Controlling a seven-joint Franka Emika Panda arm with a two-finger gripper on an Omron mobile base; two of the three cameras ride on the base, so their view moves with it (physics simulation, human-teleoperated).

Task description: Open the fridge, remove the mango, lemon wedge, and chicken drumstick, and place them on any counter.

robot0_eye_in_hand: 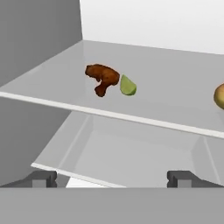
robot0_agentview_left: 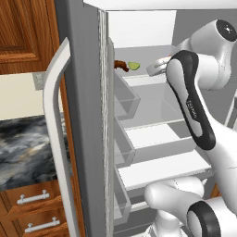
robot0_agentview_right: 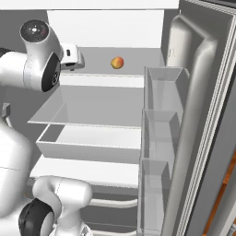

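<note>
Grey fridge open, chicken drumstick, lemon wedge, mango on shelf, pincer wide

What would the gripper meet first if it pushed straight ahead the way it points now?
Judging by the hand view, the open gripper aims just below the shelf holding the chicken drumstick and lemon wedge. It would probably pass under that edge toward the next shelf down; depth is unclear.
</note>
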